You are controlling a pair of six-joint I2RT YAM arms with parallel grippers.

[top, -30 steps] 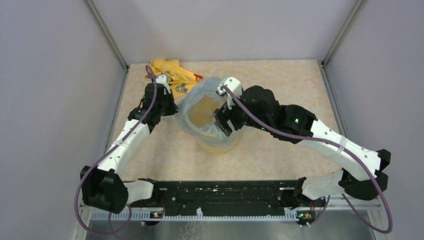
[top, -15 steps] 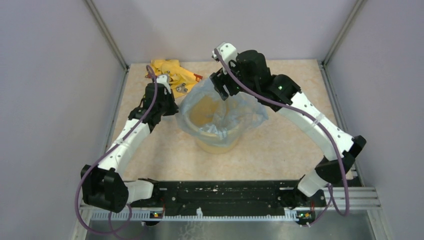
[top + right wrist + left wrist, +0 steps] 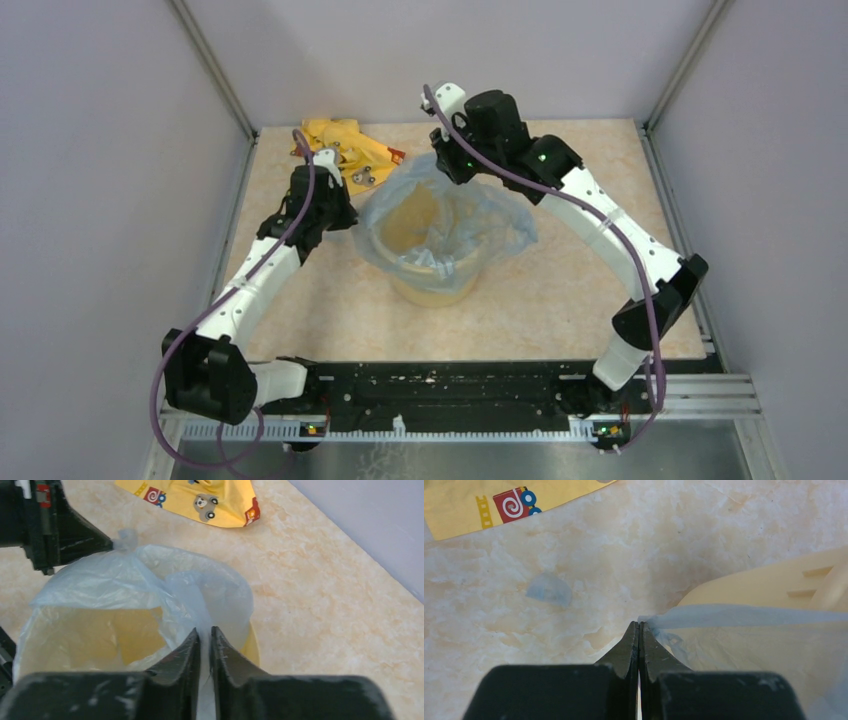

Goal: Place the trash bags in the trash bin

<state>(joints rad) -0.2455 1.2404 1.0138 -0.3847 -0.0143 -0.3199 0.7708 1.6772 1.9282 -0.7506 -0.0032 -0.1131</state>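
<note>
Over the trash bin, mid-stretch
Left claw and right claw each pinch the trash bag (thin film); one hard tug could tear it.

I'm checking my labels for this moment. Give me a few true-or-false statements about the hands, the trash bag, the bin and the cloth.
1. The left hand is shut on the trash bag's edge. True.
2. The right hand is open, clear of the bag. False: it is shut, pinching the film.
3. The yellow cloth lies inside the trash bin. False: it lies on the table, beyond the bin.
4. The bag is spread across the bin's mouth. True.
</note>
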